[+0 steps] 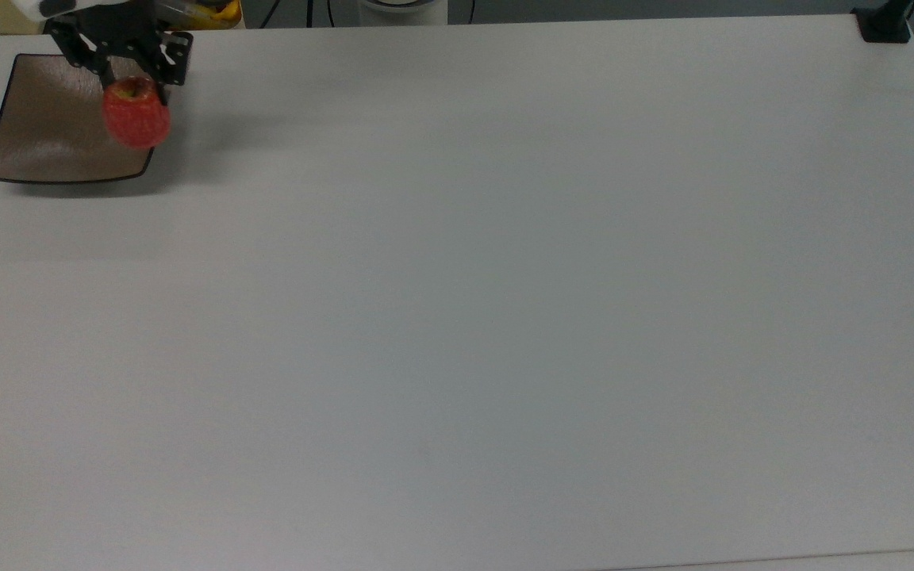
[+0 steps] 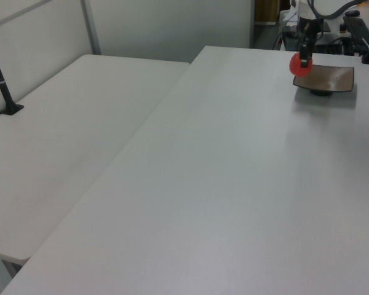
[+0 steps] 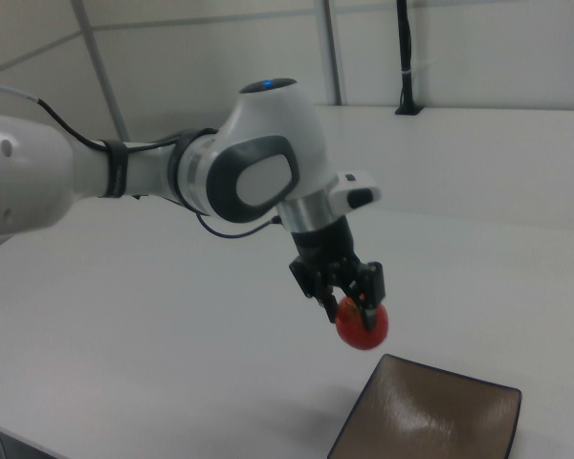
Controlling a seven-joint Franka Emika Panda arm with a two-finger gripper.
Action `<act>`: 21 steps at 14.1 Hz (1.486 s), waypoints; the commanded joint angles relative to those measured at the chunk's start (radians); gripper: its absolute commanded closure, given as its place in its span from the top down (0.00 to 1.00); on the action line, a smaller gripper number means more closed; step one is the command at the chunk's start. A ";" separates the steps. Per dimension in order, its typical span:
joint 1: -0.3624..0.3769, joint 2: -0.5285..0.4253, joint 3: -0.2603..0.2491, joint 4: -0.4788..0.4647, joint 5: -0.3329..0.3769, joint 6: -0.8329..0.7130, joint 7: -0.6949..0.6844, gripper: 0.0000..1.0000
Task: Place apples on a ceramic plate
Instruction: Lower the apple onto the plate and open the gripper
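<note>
Gripper (image 1: 133, 79): clenched on the apple (image 1: 136, 120) from above, fingers pointing down; also seen in the right view (image 3: 352, 304).
Apple: held in the air, clear of the table (image 1: 457, 317), by the plate's (image 1: 52, 127) edge on the top view's right.
Height over plate: hard to judge from the top view; the right view (image 3: 362, 325) shows a clear gap above the plate (image 3: 430, 421).
Plate: square, brown, lying flat near the table's far corner on the top view's left.
</note>
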 commanded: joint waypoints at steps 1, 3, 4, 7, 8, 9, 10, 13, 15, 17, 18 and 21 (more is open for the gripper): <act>-0.061 0.042 -0.022 -0.005 0.009 0.011 -0.074 0.43; -0.104 0.055 -0.022 -0.013 0.009 0.009 -0.111 0.43; -0.120 0.070 -0.022 -0.012 0.009 0.009 -0.120 0.43; -0.151 0.104 -0.022 -0.013 0.009 0.011 -0.144 0.43; -0.163 0.128 -0.022 -0.010 0.009 0.020 -0.144 0.44; -0.163 0.134 -0.022 -0.009 0.009 0.023 -0.146 0.45; -0.163 0.143 -0.022 -0.009 0.009 0.023 -0.146 0.46; -0.163 0.151 -0.022 -0.009 0.009 0.023 -0.144 0.62; -0.163 0.157 -0.022 -0.007 0.009 0.023 -0.143 0.95; -0.163 0.157 -0.022 -0.005 0.009 0.023 -0.143 1.00; -0.161 0.156 -0.020 -0.005 0.009 0.023 -0.143 1.00; -0.152 0.147 -0.016 -0.004 0.009 0.017 -0.140 1.00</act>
